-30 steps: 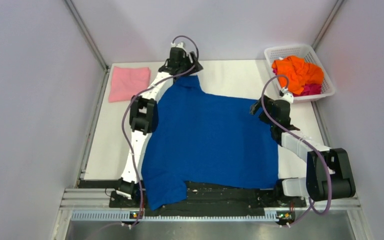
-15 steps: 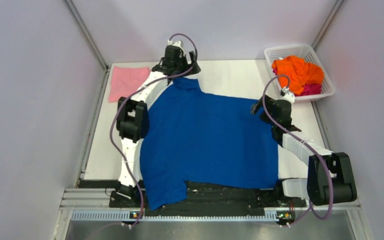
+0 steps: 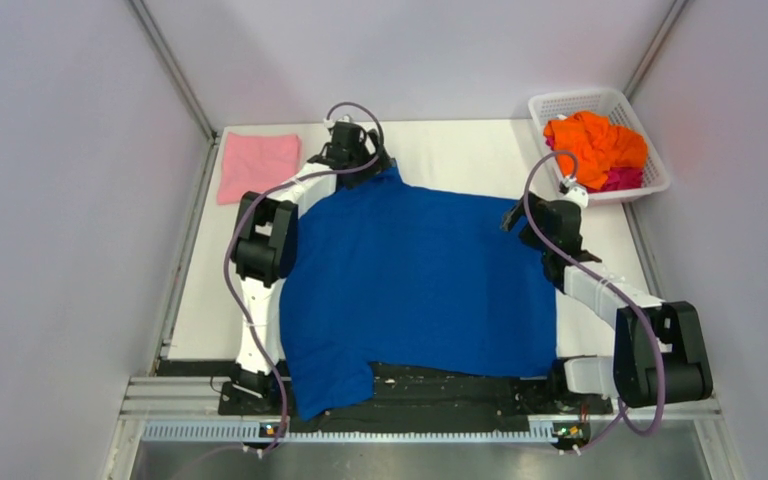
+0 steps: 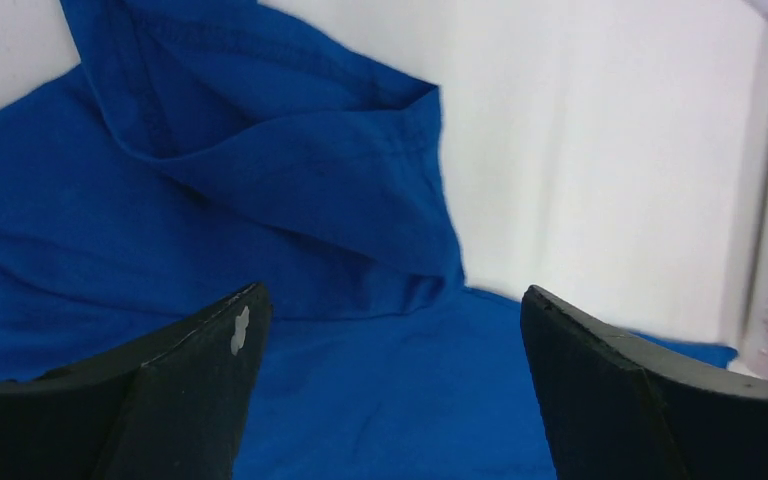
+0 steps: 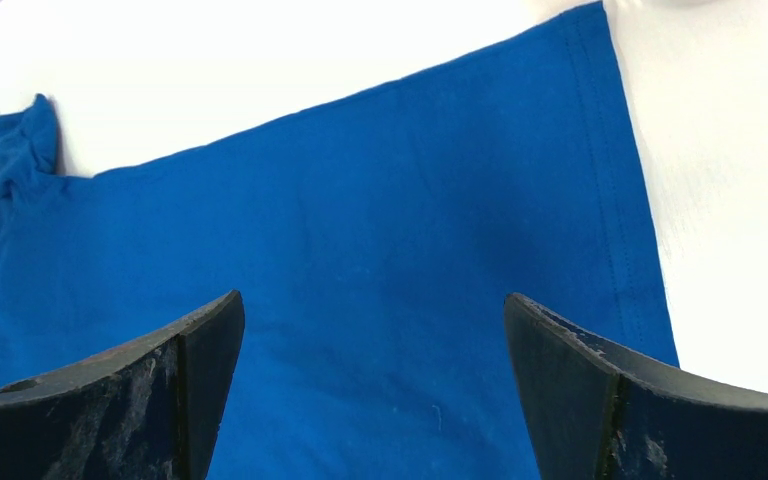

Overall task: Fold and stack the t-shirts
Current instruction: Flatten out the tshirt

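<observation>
Finding: a robotics lab test cell. A white table (image 3: 460, 150) is boxed in on three sides by plain grey panels (image 3: 60, 220) held in aluminium struts (image 3: 172, 75). A left arm (image 3: 260, 250) and a right arm (image 3: 600, 290) are bolted to a slotted metal rail (image 3: 410, 430) at the table's near edge. Purplish cables (image 3: 232, 290) loop along both arms, and small indicator lights (image 3: 270, 430) glow on the rail. The only goods are sample items: a blue shirt (image 3: 420, 280) spread mid-table, a pink cloth at the far left corner and a mesh basket (image 3: 560, 105) of cloth at the table's far right corner.
</observation>
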You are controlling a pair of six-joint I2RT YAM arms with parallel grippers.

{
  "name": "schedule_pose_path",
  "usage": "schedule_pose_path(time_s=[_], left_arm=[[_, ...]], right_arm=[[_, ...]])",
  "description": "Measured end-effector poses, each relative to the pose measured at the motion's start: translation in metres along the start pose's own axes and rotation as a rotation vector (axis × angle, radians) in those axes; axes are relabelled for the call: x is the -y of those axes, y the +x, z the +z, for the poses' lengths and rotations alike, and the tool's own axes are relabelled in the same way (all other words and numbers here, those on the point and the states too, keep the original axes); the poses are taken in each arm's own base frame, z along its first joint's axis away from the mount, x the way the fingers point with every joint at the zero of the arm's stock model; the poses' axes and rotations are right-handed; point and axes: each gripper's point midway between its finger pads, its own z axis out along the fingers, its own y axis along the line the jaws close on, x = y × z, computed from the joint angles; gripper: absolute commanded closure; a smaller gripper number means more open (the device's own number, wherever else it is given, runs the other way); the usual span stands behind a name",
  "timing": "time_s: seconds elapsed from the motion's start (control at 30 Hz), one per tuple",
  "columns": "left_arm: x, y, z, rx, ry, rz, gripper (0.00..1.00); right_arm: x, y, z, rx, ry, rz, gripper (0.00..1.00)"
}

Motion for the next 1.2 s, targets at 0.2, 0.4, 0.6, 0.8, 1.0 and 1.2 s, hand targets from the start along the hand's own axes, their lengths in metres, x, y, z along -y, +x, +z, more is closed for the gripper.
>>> schedule_pose_path(time_s=[0.2, 0.4, 0.6, 0.8, 1.0, 1.2], left_arm=[[-0.021, 0.022, 0.032, -0.036, -0.047, -0.062, 0.01], [-0.009, -0.002, 0.052, 0.032, -0.031, -0.073, 0.01], [0.004, -0.033, 0.091, 0.104, 0.029, -0.087, 0.01], [0.01, -0.071, 0.109, 0.22, 0.14, -0.152, 0.01], [0.04, -0.115, 0.093, 0.325, 0.282, -0.165, 0.01], [0.033, -0.104, 0.047, 0.311, 0.181, -0.157, 0.01]], right_arm=[[0.004, 0.006, 0.003, -0.016, 0.016, -0.011, 0.01], [0.006, 0.005, 0.003, -0.011, 0.024, -0.02, 0.01], [0.009, 0.004, 0.004, -0.005, 0.038, -0.028, 0.01], [0.01, 0.003, 0.004, -0.002, 0.043, -0.028, 0.01], [0.01, 0.003, 0.004, -0.001, 0.045, -0.028, 0.01], [0.01, 0.003, 0.004, -0.001, 0.044, -0.028, 0.01]])
